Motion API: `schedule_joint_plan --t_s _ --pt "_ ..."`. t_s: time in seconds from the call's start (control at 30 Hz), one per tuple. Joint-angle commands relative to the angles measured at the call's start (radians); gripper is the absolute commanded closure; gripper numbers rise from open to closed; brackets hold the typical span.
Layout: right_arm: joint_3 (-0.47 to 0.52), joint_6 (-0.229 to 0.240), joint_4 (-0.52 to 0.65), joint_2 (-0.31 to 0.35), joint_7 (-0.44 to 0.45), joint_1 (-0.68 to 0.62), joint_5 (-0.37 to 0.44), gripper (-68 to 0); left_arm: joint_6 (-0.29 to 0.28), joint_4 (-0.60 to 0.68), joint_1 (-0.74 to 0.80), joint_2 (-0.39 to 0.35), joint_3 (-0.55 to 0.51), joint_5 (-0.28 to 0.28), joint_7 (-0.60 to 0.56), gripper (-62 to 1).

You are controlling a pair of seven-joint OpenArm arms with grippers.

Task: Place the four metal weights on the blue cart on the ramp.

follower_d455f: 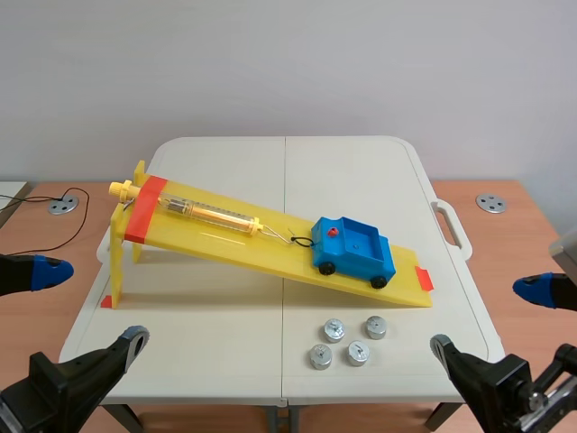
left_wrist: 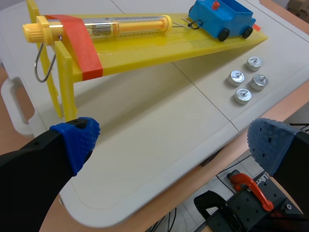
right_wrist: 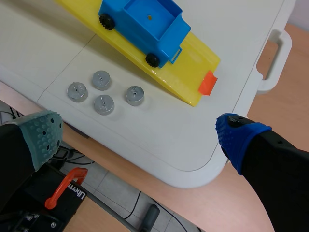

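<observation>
Metal weights (follower_d455f: 334, 330), four squat discs each with a small hook on top, stand upright in a loose two-by-two cluster on the white table (follower_d455f: 225, 343). They are close together but not touching. They lie at 6 o'clock from the blue cart (follower_d455f: 353, 246), which sits low on the yellow ramp (follower_d455f: 270, 253) with its tray bare. The right gripper (right_wrist: 140, 135) hangs over the table's near edge, fingers spread wide and holding nothing; the cluster is to its left at about 9 o'clock, the cart beyond at 10. The left gripper (left_wrist: 174, 141) is also spread and holds nothing, with the weights well away at 3 o'clock. Being round, the discs offer no long axis to line up with. The right arm looks the nearer one for the first pick.
</observation>
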Motion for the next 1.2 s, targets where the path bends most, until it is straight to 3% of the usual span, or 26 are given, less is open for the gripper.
schedule_joint_plan --t_s 0.0,0.7,1.0,1.17 --pt "0.035 -0.026 0.062 0.043 0.082 0.028 0.044 -66.1 -0.017 0.074 0.008 -0.008 -0.014 -0.081 -0.124 -62.3" --pt "0.034 -0.026 0.062 0.043 0.037 0.045 0.044 -66.1 -0.017 0.074 -0.001 -0.008 -0.014 -0.081 -0.051 -62.3" --pt "0.031 -0.008 0.062 0.016 -0.033 0.115 0.044 -66.1 -0.017 0.074 -0.006 0.014 -0.014 -0.08 -0.039 -62.3" --pt "-0.02 -0.003 0.062 -0.007 -0.073 0.146 0.038 -66.1 -0.017 0.074 -0.006 0.025 -0.014 -0.08 -0.016 -61.7"
